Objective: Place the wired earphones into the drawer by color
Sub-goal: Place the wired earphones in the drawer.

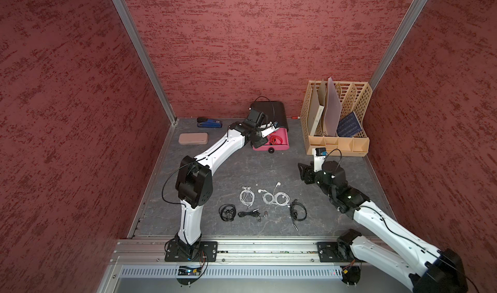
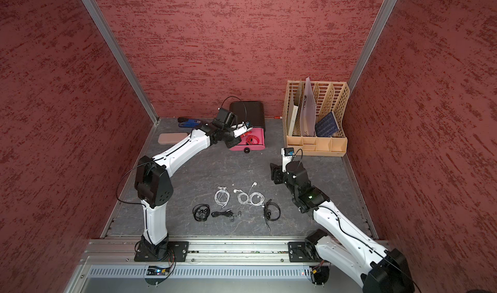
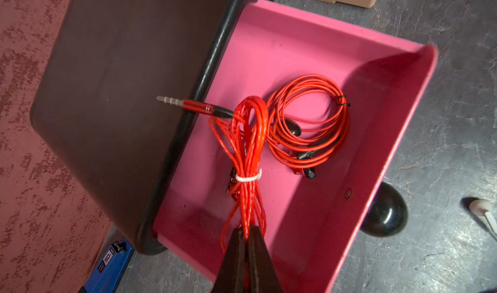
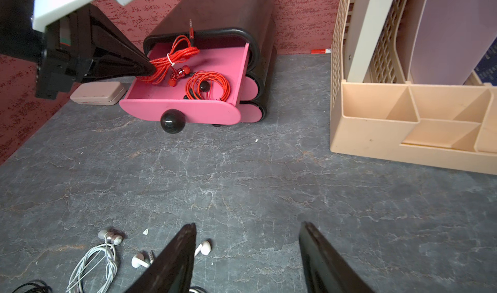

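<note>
My left gripper is shut on a red wired earphones bundle tied with a white band, which hangs over the open pink drawer; its plug sticks out over the black cabinet. A second red coil lies in the drawer. In a top view, two white bundles and three black ones lie on the table's front. My right gripper hangs open above bare table, right of the white earbuds.
The black cabinet stands against the back wall, and the drawer's black knob juts forward. A beige file organizer stands at the back right. A tan case and a blue tool lie at the back left.
</note>
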Action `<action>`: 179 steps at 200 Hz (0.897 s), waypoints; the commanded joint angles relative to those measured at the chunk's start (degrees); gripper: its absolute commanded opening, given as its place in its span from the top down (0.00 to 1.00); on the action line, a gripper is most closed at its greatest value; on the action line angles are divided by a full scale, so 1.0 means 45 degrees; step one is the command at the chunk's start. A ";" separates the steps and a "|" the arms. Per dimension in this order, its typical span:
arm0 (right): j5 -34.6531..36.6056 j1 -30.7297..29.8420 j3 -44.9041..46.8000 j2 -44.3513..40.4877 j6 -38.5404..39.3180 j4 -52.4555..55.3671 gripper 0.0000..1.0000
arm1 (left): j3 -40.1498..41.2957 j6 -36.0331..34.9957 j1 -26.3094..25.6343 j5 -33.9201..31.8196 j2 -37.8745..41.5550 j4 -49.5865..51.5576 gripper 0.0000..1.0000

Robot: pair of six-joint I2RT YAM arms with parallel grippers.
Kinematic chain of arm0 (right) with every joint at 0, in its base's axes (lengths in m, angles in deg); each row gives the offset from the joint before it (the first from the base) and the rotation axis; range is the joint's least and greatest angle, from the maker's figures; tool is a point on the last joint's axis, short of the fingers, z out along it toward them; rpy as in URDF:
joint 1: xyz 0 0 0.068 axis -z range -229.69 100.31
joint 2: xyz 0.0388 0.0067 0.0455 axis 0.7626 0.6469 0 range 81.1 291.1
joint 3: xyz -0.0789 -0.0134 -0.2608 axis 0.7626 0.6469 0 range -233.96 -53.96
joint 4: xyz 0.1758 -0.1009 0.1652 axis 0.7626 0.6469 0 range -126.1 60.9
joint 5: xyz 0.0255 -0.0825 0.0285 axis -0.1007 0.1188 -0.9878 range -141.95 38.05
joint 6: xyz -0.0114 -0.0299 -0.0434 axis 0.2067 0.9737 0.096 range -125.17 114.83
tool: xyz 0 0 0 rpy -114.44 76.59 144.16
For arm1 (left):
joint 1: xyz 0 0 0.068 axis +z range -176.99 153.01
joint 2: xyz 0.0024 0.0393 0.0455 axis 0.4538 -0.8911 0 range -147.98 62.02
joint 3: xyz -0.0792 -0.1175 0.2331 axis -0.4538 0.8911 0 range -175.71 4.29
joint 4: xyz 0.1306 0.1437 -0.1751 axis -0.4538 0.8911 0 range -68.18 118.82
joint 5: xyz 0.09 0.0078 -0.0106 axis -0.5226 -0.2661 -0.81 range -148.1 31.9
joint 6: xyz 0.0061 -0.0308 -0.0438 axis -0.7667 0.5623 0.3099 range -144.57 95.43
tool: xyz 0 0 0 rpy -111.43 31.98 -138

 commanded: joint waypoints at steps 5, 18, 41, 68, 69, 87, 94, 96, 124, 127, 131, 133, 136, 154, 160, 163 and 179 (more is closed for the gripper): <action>0.0277 0.0051 0.0166 -0.0179 0.0118 -0.0048 0.35 | -0.0399 -0.0129 -0.0137 -0.0167 -0.0130 -0.0013 0.94; 0.0292 0.0051 0.0182 -0.0185 0.0118 -0.0047 0.35 | -0.0400 -0.0128 -0.0181 -0.0150 -0.0102 -0.0014 0.82; 0.0289 0.0051 0.0173 -0.0184 0.0118 -0.0047 0.35 | -0.0386 -0.0094 -0.0259 -0.0070 0.0036 -0.0031 0.69; 0.0312 0.0051 0.0179 -0.0185 0.0118 -0.0048 0.35 | -0.0150 0.0057 -0.0348 -0.0219 0.0419 -0.0303 0.61; 0.0304 0.0051 0.0171 -0.0185 0.0127 -0.0048 0.35 | -0.0138 0.0071 -0.0353 -0.0243 0.0446 -0.0324 0.61; 0.0271 0.0052 0.0163 -0.0185 0.0118 -0.0033 0.35 | 0.0433 0.0397 -0.0431 -0.0544 0.1002 -0.1039 0.53; 0.0275 0.0051 0.0163 -0.0204 0.0118 -0.0024 0.35 | 0.0749 0.0584 -0.0450 -0.0692 0.1298 -0.1452 0.49; 0.0276 0.0051 0.0173 -0.0195 0.0118 -0.0018 0.35 | 0.0844 0.0631 -0.0469 -0.0735 0.1388 -0.1560 0.48; 0.0251 0.0051 0.0173 -0.0260 0.0094 -0.0019 0.35 | 0.2534 0.1683 -0.0496 -0.1026 0.2821 -0.3603 0.29; 0.0254 0.0051 0.0169 -0.0263 0.0100 -0.0010 0.35 | 0.2682 0.1795 -0.0495 -0.0994 0.2959 -0.3771 0.28; 0.0258 0.0051 0.0163 -0.0249 0.0098 -0.0024 0.35 | 0.2840 0.1952 -0.0495 -0.0931 0.3115 -0.3928 0.27; 0.0248 0.0051 0.0163 -0.0255 0.0108 -0.0013 0.35 | 0.2895 0.2008 -0.0495 -0.0911 0.3175 -0.3961 0.26; 0.0254 0.0051 0.0163 -0.0252 0.0099 -0.0010 0.35 | 0.2966 0.2121 -0.0480 -0.0855 0.3260 -0.4023 0.25; 0.0223 0.0051 0.0163 -0.0253 0.0098 -0.0028 0.35 | 0.2939 0.2887 -0.0396 -0.0482 0.3519 -0.3764 0.19; 0.0222 0.0051 0.0163 -0.0263 0.0091 -0.0029 0.35 | 0.2824 0.3152 -0.0350 -0.0380 0.3511 -0.3602 0.18; 0.0219 0.0051 0.0163 -0.0263 0.0080 -0.0026 0.35 | 0.2772 0.3294 -0.0337 -0.0366 0.3504 -0.3514 0.18; 0.0245 0.0051 0.0163 -0.0281 0.0078 -0.0026 0.35 | 0.2546 0.4188 -0.0280 -0.0326 0.3467 -0.3240 0.17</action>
